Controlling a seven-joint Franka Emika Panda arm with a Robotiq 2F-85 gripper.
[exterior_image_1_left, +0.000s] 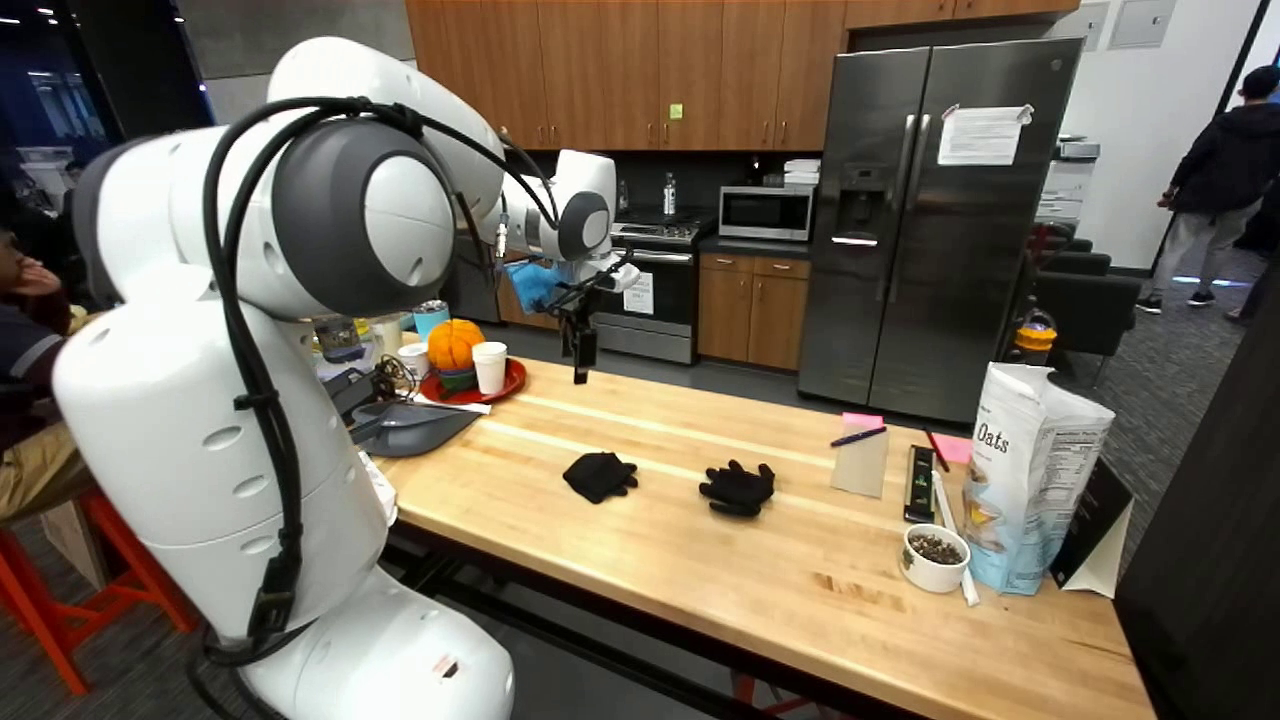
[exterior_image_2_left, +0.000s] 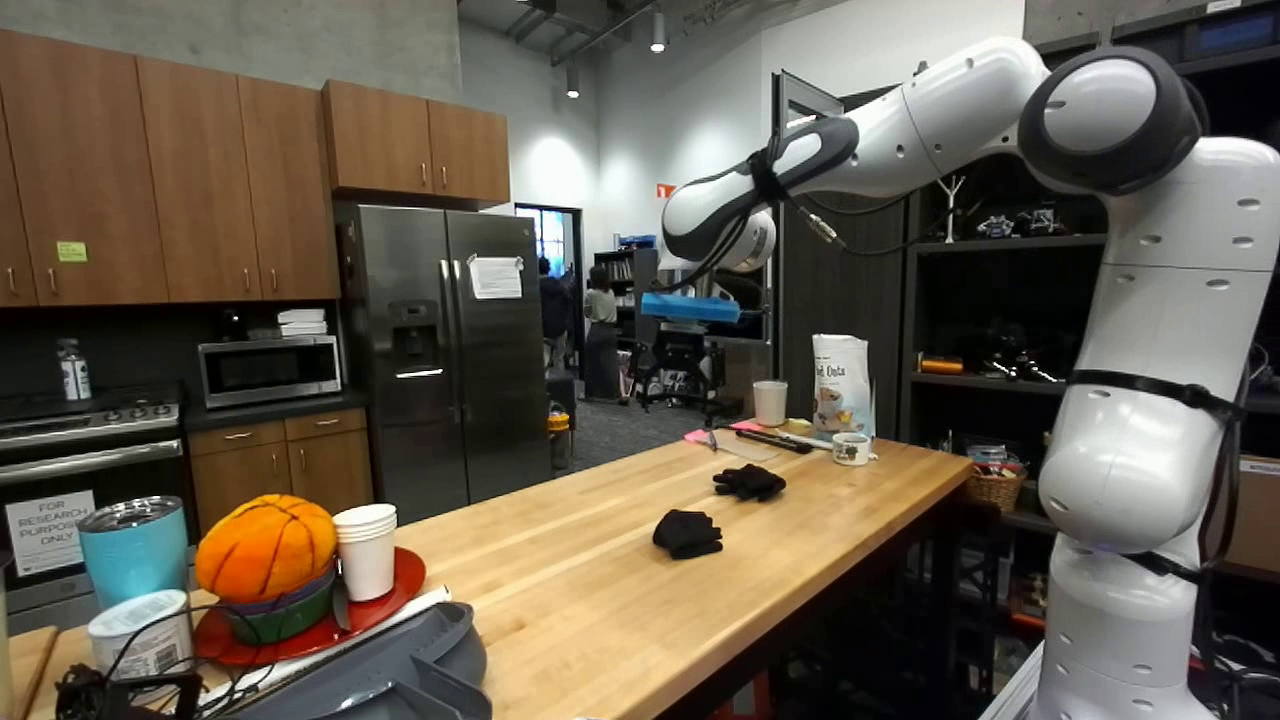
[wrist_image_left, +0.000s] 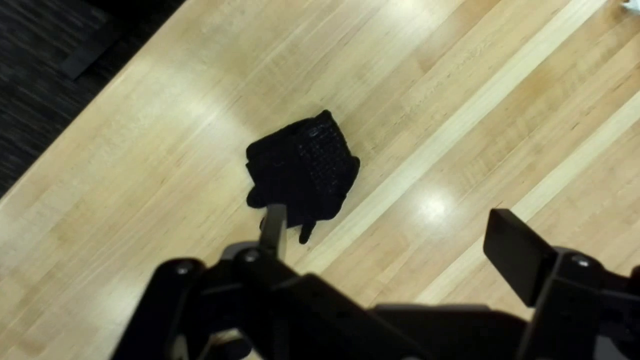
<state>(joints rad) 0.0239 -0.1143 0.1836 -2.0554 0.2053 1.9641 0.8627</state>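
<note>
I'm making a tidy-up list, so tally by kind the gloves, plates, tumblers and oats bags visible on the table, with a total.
Black gloves: 2
Red plate: 1
Blue tumbler: 1
Oats bag: 1
Total: 5

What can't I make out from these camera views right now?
Wrist view: part of the black glove, hidden by a finger of the gripper.
Wrist view: the white thing in the top right corner, cut off by the picture's edge.
In an exterior view: the gripper's fingertips, lost against the dark background below the blue piece.
In an exterior view: fine print on the oats bag, too small to read.
</note>
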